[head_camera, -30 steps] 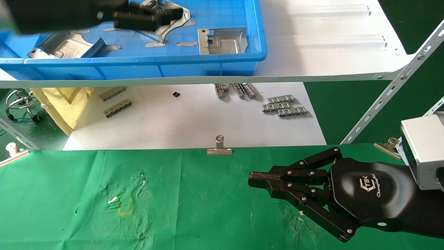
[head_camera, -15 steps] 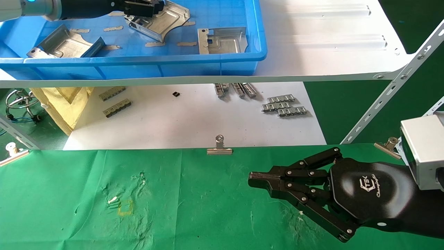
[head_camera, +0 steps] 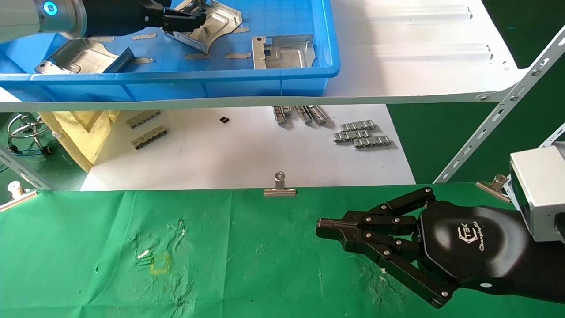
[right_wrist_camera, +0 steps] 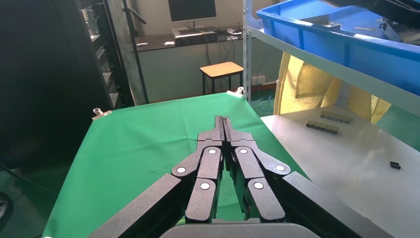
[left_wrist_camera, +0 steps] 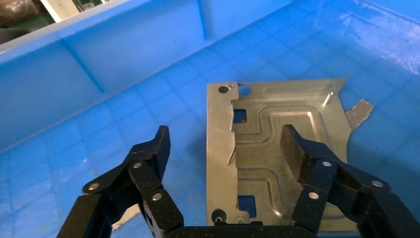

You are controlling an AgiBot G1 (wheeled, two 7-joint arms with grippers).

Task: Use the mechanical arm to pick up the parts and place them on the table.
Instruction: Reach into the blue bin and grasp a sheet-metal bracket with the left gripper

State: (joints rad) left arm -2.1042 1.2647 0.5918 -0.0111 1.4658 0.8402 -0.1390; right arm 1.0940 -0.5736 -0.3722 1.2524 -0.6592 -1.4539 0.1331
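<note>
The silvery stamped sheet-metal plate (left_wrist_camera: 277, 163) with folded edges, embossed channels and square cut-outs lies on the gridded floor of the blue plastic bin (head_camera: 265, 75), near its far edge on the white shelf board (head_camera: 419, 66). The black link-fingered left gripper (left_wrist_camera: 225, 151) reaches level into the bin, fingers spread, straddling the plate's folded edge without touching it. The black right gripper (head_camera: 322, 229), fingers pressed together, hovers over the wrinkled green cloth table (head_camera: 220, 265) near its right edge.
</note>
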